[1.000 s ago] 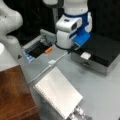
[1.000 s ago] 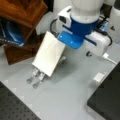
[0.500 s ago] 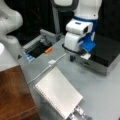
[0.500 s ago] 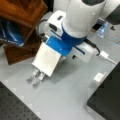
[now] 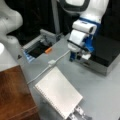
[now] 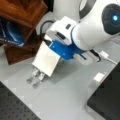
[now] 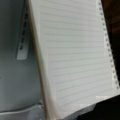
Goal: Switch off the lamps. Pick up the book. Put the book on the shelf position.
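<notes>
Hovering upper right of a front view, gripper (image 5: 79, 53), jaws open, holding nothing. Book (image 5: 58, 92) propped at a slant lower centre, down-left of gripper, long axis diagonal, beside shelf position (image 5: 13, 93) at lower left.

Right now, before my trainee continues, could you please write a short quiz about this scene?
1. True or false: the large white spiral-bound notebook lies on the dark reddish-brown wooden board.
2. In a front view, the gripper is nearest to: A) the black-topped metal box; B) the board; C) the notebook.
3. Fill in: in the wrist view, the notebook's binding holes run along its ___ edge.

Key: 1 false, it lies beside the board; 2 A; 3 right.
</notes>
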